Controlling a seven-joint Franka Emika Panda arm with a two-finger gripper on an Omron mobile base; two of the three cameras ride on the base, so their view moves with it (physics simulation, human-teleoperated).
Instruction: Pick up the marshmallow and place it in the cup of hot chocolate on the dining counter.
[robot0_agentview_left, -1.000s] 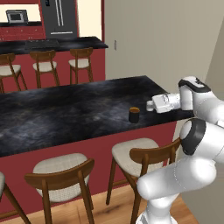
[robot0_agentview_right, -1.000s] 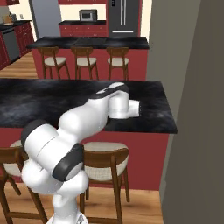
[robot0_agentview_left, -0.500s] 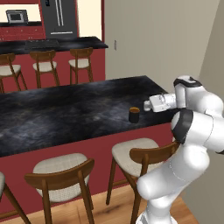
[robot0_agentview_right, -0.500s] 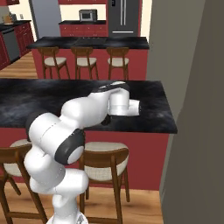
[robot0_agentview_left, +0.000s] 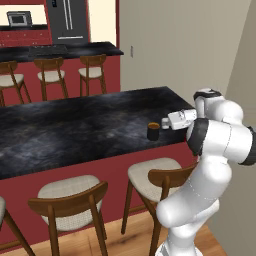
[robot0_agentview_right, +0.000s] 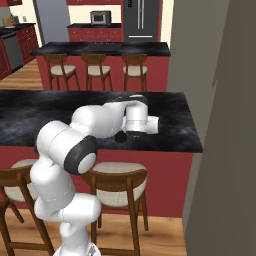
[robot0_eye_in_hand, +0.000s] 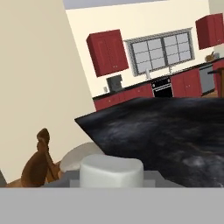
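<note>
The gripper (robot0_agentview_left: 165, 122) hangs just beside the cup of hot chocolate (robot0_agentview_left: 153, 131), on the cup's right as seen from the left base camera, its hand lying nearly level and pointing back along the slab. From the camera on the hand, a white roundish lump sits right at the bottom of the picture where the fingertips should rise; that looks to be the marshmallow (robot0_eye_in_hand: 112, 171), held at the tips. I take the jaws to be closed around it, though the dark tips themselves are hidden by the lump and I cannot be fully sure.

So the picking up seems done. What is left is the short carry over the cup's brown-orange mouth and the letting go. The gripper sits slightly above the rim and off to one side, not over the opening, so nothing has gone in yet.

The cup stands upright near the front edge of the dining counter (robot0_agentview_left: 75, 125), close to its right end. Beyond it the black marbled top runs away to the left.

The arm (robot0_agentview_left: 220, 135) rises from below the counter's edge, folds sharply at a dark elbow joint, and reaches its forearm sideways over the stone. From the right base camera the white links curl low across the slab, partly hiding the cup.
</note>
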